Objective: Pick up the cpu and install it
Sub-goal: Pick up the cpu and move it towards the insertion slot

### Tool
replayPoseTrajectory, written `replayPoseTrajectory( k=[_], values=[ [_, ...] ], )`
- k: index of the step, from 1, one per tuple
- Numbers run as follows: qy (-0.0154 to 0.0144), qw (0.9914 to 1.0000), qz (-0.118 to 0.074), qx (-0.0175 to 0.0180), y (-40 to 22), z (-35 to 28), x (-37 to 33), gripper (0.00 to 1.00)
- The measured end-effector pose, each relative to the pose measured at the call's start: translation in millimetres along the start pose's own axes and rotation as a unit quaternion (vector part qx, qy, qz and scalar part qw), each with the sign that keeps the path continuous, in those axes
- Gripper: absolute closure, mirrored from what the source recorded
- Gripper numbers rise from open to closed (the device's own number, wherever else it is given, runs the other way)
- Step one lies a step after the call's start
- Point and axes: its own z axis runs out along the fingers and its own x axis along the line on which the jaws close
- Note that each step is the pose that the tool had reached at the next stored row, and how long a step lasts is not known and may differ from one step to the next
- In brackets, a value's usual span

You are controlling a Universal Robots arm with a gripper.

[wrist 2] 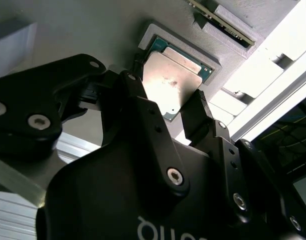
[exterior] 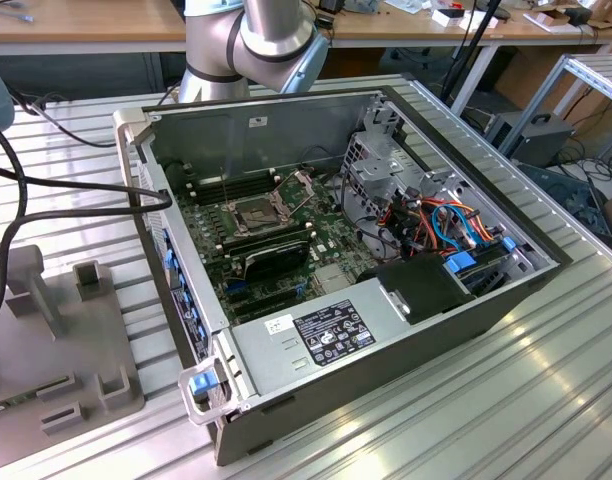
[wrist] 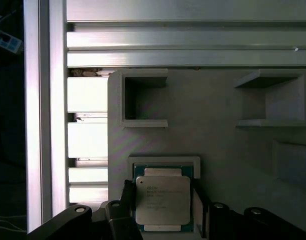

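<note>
Glare is washing out much of the cpu lid in the second wrist view, and the black body of the gripper is covering the chip's near corner. In the first wrist view the whole chip is in the picture, and the print on its lid is too fine for us to make out.

We are seeing the cpu lying flat in a shallow printed nest, matt grey with a raised rim, on a grey fixture plate. The chip is a dull silver square of metal on a green board.

The fingers are standing apart at about the chip's width, one beside each side edge. We cannot tell whether they are touching it. Nothing is being lifted.

Two box-shaped brackets are rising from the same plate, beside ribbed aluminium rails.

In the exterior view the robot arm is running out of the picture. The open computer case is lying on a slatted aluminium table, close beside the fixture plate at the exterior view's left. We are seeing its dark square socket amid the green motherboard.
</note>
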Motion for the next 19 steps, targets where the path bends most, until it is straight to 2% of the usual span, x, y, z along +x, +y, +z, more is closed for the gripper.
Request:
replayPoseTrajectory(
  k=[12,14,15,19],
  values=[
    [0.0,1.0,0.0,0.0,0.0,0.3,0.0,0.45],
    [0.0,1.0,0.0,0.0,0.0,0.4,0.0,0.44],
    [0.0,1.0,0.0,0.0,0.0,0.3,0.0,0.38],
    [0.0,1.0,0.0,0.0,0.0,0.5,0.0,0.38]
  ],
)
